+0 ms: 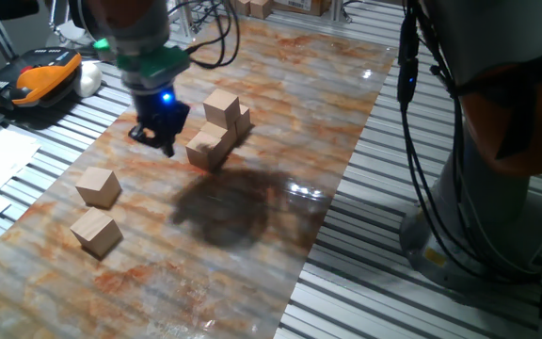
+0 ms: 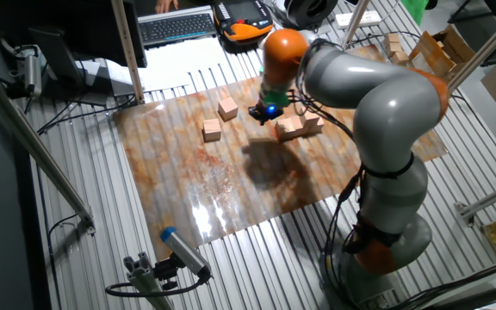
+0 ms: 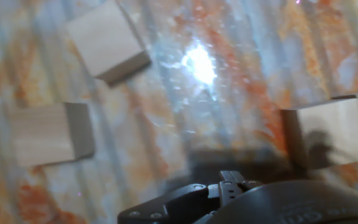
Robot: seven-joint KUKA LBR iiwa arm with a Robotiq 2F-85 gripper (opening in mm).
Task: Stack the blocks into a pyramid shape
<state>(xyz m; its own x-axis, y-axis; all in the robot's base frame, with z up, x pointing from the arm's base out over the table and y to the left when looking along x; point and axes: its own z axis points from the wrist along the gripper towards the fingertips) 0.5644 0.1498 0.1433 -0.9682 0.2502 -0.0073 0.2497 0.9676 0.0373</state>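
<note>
- One gripper (image 1: pixel 163 130) is what we start from: it hangs in the upper left of one fixed view, black, with a blue light glowing on its body, low over the marbled mat (image 1: pixel 252 254).
- Its jaws are closed, though the fingertips are dark and blurred in both fixed views, and the hand view shows only the black housing along the bottom edge. We see no block between them.
- Just to the right of the gripper stands the pile of blocks (image 1: pixel 218 127), near the upper middle of that view: tan cubes pressed together at mat level, with one cube (image 1: pixel 221 104) sitting on top. How many cubes make up the lower level we cannot count for sure.
- In the other fixed view the same pile (image 2: pixel 298 126) lies just right of the gripper (image 2: pixel 265 112), under the grey arm (image 2: pixel 377 95).
- Two loose blocks lie well apart from the pile, at the left of one fixed view: one (image 1: pixel 99 186) above, the other (image 1: pixel 96 232) just below it, close but not touching.
- In the hand view those two show at the upper left (image 3: pixel 107 41) and the middle left (image 3: pixel 51 134), and part of the pile (image 3: pixel 334 134) enters at the right edge.
- A dark shadow (image 1: pixel 224 207) spreads on the mat below the pile.
</note>
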